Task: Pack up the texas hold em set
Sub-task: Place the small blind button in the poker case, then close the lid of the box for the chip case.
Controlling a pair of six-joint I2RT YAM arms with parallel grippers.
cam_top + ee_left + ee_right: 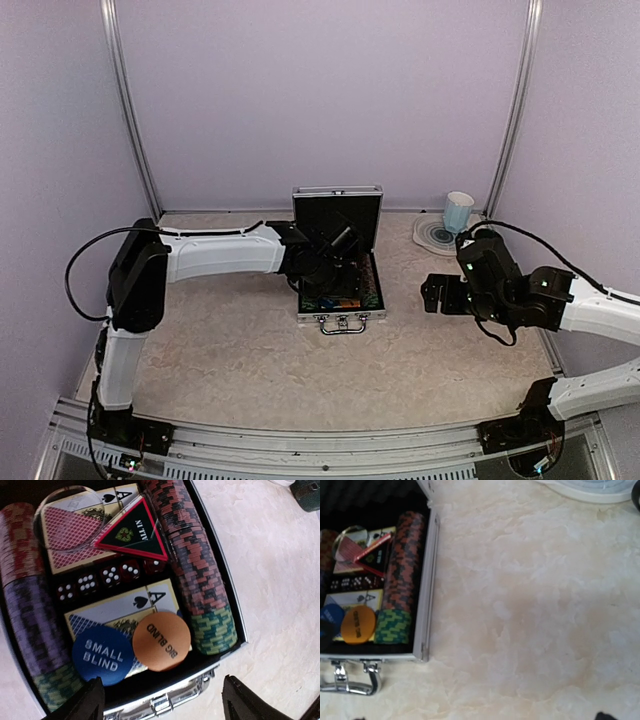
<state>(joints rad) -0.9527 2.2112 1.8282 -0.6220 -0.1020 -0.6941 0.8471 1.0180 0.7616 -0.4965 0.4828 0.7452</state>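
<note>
tabletop (pixel 250 350) of beige marble pattern, lilac walls (pixel 300 90), open briefcase (pixel 341 317) mid-table

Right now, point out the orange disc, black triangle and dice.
Orange disc (pixel 161 641): left wrist view, centre of its lettered face.
Black triangle (pixel 132 532): left wrist view, middle of its black face.
Dice (pixel 109 575): left wrist view, top face of a middle die in the row.

Lower left of the left wrist view, a round blue plastic disc (pixel 103 655) reads "SMALL BLIND"; the round orange plastic disc (pixel 161 641) beside it reads "BIG BLIND". The red-edged black triangular plaque (pixel 132 532) says "ALL IN". The blue-backed card deck (pixel 120 610) and the red-backed card deck (pixel 75 562) each show "A" with a spade.
</note>
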